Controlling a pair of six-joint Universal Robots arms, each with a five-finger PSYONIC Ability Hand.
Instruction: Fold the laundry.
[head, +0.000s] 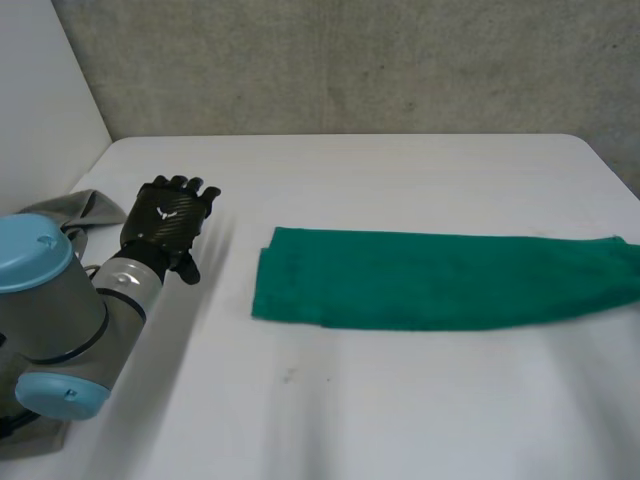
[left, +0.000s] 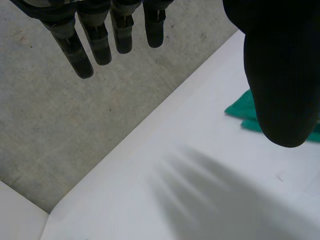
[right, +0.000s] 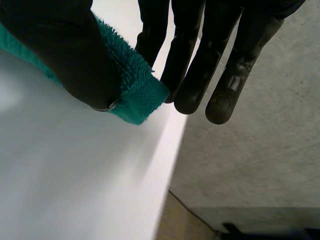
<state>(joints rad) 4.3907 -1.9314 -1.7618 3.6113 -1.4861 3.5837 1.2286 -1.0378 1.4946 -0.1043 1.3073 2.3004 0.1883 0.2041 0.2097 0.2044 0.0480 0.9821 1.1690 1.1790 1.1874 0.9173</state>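
Now the green towel (head: 430, 280) is lying flat on the white counter (head: 400, 420) as a long narrow band. Its long axis is running across the counter from side to side, in front of the robot, and its right end is reaching the counter's right edge.

The right hand (right: 65, 50) is gripping this right end. In the right wrist view its thumb is pressing on top of the fluffy corner, and the fingers (right: 195, 75) are standing straight just behind it, so the cloth is being pinched between them, right at the edge of the counter.

The left hand (head: 170, 215) is hovering over the left part of the counter, open, with relaxed straight fingers and nothing in it. From this hand the towel's left end is lying off to the thumb side, well apart; in the left wrist view only a small green piece (left: 240, 107) is peeking out beside the thumb.

So the right hand is the nearer one, in fact already on the cloth. I am judging that the coming fold is turning on the long axis: the right end needs to travel along it toward the left end.

A grey cloth (head: 85, 208) is lying behind the left arm, near the counter's left edge.
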